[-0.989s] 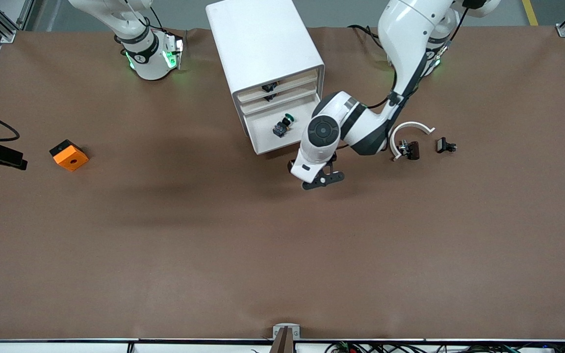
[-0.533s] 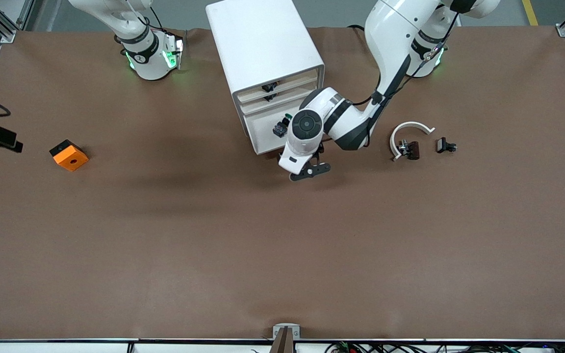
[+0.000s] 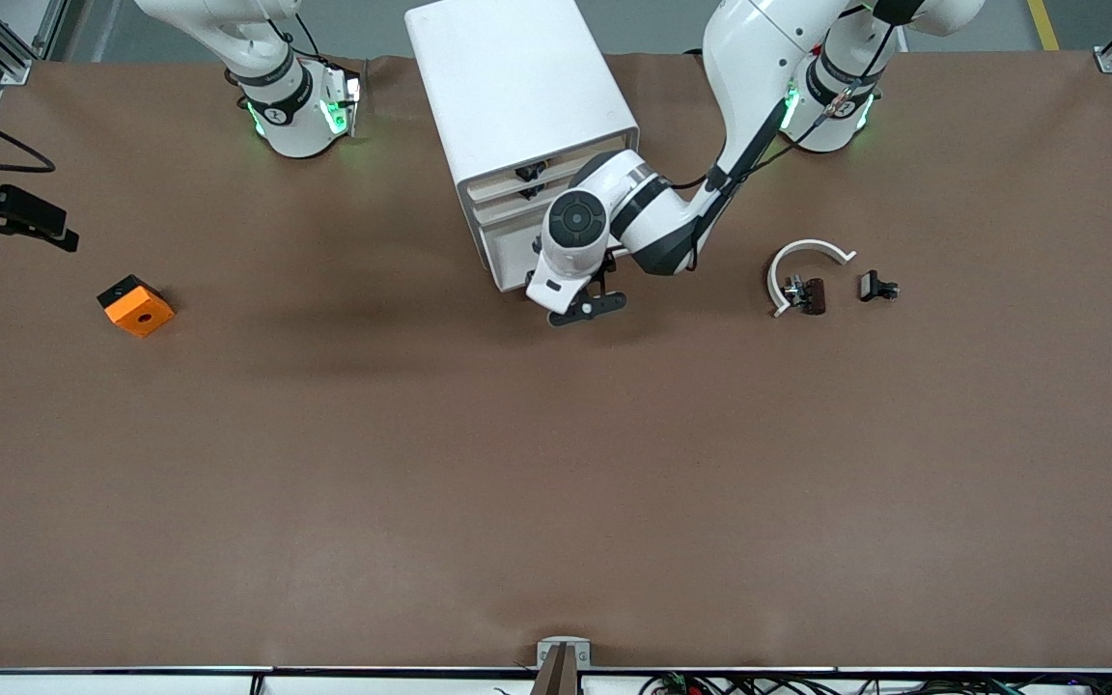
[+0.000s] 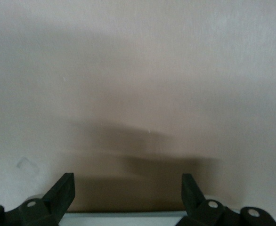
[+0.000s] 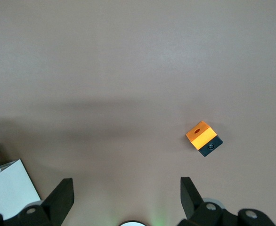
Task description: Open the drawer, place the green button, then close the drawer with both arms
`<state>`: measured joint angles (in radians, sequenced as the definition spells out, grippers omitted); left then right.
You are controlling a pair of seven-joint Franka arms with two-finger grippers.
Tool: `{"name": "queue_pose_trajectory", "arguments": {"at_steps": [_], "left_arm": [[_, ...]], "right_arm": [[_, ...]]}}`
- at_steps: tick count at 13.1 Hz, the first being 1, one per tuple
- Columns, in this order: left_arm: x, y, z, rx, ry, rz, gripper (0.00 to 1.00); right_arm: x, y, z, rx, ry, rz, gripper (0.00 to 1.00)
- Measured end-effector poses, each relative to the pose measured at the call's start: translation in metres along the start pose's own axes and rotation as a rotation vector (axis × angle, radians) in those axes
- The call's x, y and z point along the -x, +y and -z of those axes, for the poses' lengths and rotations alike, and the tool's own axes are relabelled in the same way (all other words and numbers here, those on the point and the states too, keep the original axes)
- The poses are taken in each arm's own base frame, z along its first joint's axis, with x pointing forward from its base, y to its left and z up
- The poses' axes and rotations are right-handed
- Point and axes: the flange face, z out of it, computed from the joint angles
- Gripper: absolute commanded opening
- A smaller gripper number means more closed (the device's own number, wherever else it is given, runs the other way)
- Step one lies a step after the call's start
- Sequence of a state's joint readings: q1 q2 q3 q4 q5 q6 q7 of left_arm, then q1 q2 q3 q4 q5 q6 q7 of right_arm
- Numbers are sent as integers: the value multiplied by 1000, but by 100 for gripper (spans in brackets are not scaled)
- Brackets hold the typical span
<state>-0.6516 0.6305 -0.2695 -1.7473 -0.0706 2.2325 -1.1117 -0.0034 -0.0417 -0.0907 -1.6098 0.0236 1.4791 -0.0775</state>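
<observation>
At drawer (image 3: pixel 510 259) front: left tool (image 4: pixel 127 194) spread wide, holding nothing.

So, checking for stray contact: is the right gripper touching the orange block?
Apart. The right wrist view shows bare table between the open right gripper and the orange block. The left gripper, open, is in front of the drawer.
</observation>
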Motion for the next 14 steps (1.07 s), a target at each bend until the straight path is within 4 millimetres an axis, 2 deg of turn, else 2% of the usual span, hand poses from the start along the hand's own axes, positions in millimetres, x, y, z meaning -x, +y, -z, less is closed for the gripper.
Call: {"name": "queue_pose_trajectory", "arguments": {"at_steps": [2,9,14], "left_arm": [[15,2,-7,-9,-16,-10,100],[62,11,-19,-22,-67,-14,100],[69,11,-21,-20,-89,-7,100]], "right_arm": [[6,-1,4,-1,7,2,100],[6,0,2,2,87,3,100],[18,-1,1,24,105,13,100]]}}
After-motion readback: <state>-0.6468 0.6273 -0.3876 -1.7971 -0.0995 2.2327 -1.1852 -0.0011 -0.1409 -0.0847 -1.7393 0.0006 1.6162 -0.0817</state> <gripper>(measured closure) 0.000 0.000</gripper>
